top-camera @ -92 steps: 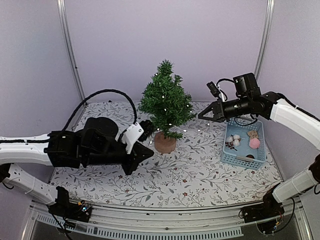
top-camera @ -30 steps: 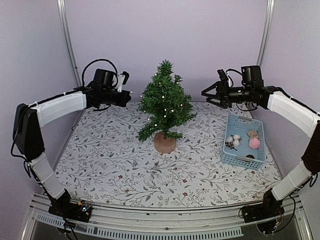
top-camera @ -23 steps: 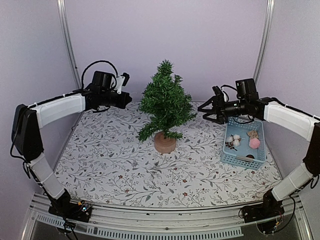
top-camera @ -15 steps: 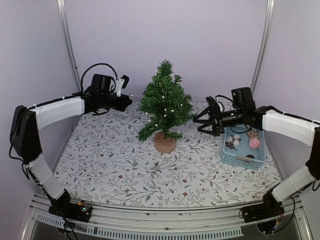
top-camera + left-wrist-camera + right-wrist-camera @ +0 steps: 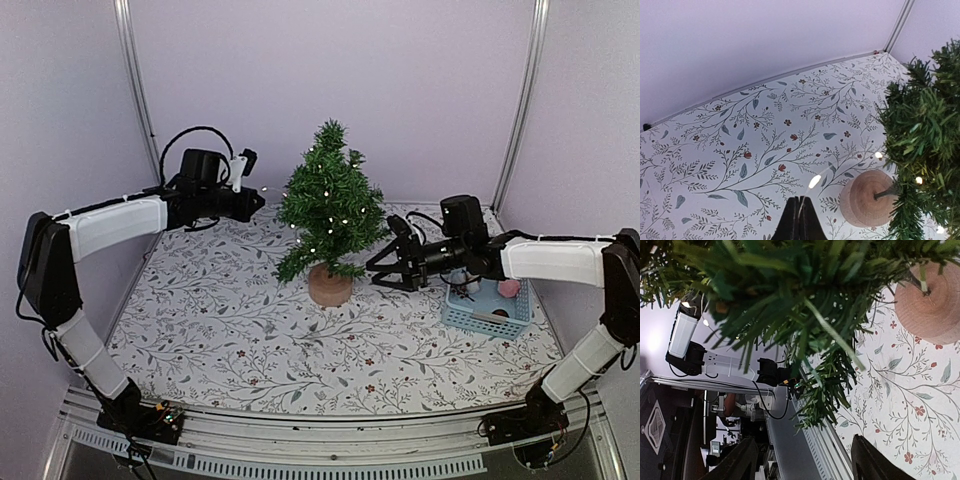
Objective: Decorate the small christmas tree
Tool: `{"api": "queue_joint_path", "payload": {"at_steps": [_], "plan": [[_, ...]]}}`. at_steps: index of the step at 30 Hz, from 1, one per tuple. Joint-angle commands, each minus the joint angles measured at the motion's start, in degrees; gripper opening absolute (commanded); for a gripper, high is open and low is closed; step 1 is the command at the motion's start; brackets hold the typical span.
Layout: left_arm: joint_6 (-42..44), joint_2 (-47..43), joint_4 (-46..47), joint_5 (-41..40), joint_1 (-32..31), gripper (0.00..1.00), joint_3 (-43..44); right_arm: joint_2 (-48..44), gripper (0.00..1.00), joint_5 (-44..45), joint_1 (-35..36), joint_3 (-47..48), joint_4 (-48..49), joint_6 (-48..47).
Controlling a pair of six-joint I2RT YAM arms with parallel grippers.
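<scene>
The small christmas tree stands mid-table on its round wooden base, with small lit bulbs scattered through its branches. My left gripper hovers left of the tree, shut on the thin wire of a light string that runs across to the branches. The left wrist view shows the pinched fingers, the tree and the base. My right gripper stands open, low at the tree's right side. Nothing lies between its fingers; branches hang just ahead of them.
A light-blue basket sits at the right, behind my right forearm, holding a pink ball and other small ornaments. Purple walls close in the back and sides. The floral tablecloth covers the table.
My right arm has dropped and swung left, from high beside the tree down to its lower right branches. The left gripper has moved far back toward the rear wall, still pinching the wire.
</scene>
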Motion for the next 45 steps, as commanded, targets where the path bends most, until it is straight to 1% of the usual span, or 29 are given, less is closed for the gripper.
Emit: {"api": "queue_joint_path", "payload": {"at_steps": [1, 7, 9, 11, 13, 21, 24, 31, 45], "plan": [[-0.7, -1.9, 3.2, 0.7, -0.1, 0.00, -1.0, 2.7, 0.62, -0.2, 0.8, 1.2, 4.8, 1.2], [-0.9, -1.5, 4.0, 0.7, -0.3, 0.00, -1.1, 6.3, 0.44, -1.1, 1.5, 3.4, 5.5, 1.5], [-0.5, -1.5, 4.0, 0.7, -0.4, 0.00, -1.1, 6.8, 0.33, -1.1, 1.4, 3.7, 5.4, 1.6], [-0.1, -1.4, 3.8, 0.8, -0.3, 0.00, -1.2, 7.0, 0.14, -1.2, 1.4, 4.4, 5.0, 1.4], [0.4, -1.4, 3.7, 0.7, -0.4, 0.00, -1.1, 7.4, 0.00, -1.0, 1.4, 5.0, 4.0, 1.2], [2.5, -1.1, 3.6, 1.1, -0.3, 0.00, -0.4, 5.3, 0.00, 2.1, -0.4, 7.1, -4.9, -3.2], [3.3, -1.1, 3.7, 1.1, -0.3, 0.00, -0.6, 4.8, 0.00, 3.2, -1.9, 7.4, -9.1, -4.6], [5.9, -1.4, 3.2, 2.2, -0.4, 0.00, -0.9, 3.9, 0.00, 5.6, -5.6, 8.8, -14.9, -8.1], [13.0, -5.7, 2.0, 3.4, -0.4, 0.00, -6.3, 5.7, 0.00, 9.6, -10.7, 13.3, -20.0, -12.6]]}}
